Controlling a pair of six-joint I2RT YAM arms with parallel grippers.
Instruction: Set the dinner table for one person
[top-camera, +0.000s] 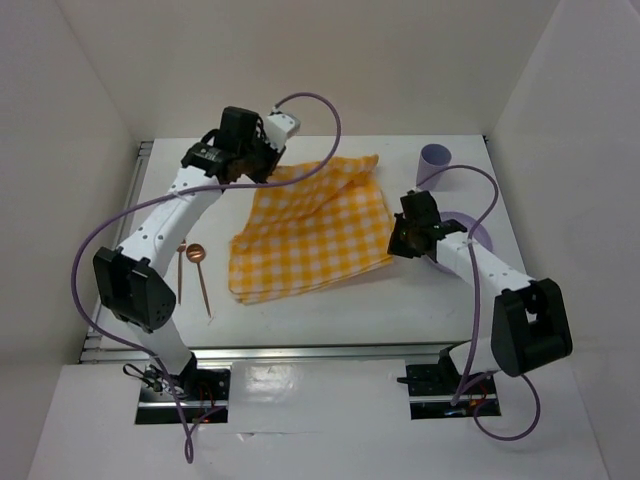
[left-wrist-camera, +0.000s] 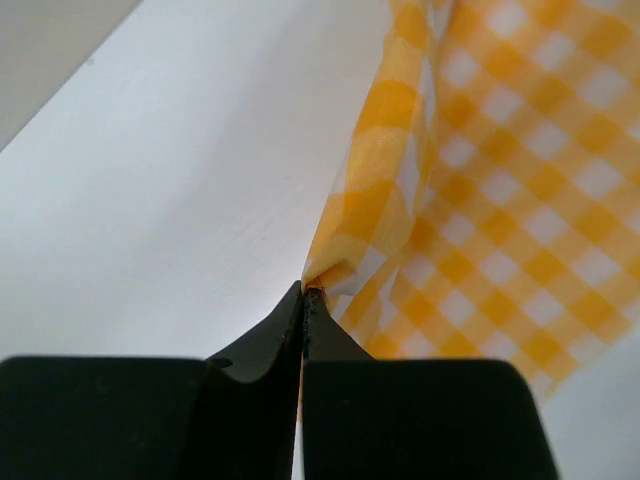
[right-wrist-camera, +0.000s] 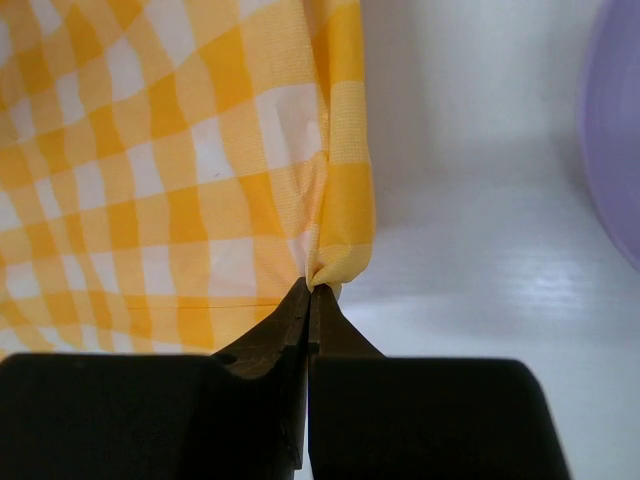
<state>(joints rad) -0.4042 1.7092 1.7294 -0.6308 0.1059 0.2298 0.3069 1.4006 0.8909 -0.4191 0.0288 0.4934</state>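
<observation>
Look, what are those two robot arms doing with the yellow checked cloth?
They are setting the table for dinner. The left gripper pinches a far corner of the cloth and the right gripper pinches its right edge, both shut tight on it. The cloth lies rumpled and partly folded on the white table. A purple cup, a purple plate and a spoon sit nearby.

White-and-black left arm (top-camera: 165, 215) reached forward from base, elbow bent outward, wrist angled right and down. Black two-finger left gripper (left-wrist-camera: 305, 290) closed, fingertips meeting, pinching raised fold of yellow-and-white checked cloth (left-wrist-camera: 520, 180). White-and-black right arm (top-camera: 480, 262) stretched forward-left, held low. Black two-finger right gripper (right-wrist-camera: 310, 287) closed likewise, tips pinching cloth's edge fold.
</observation>
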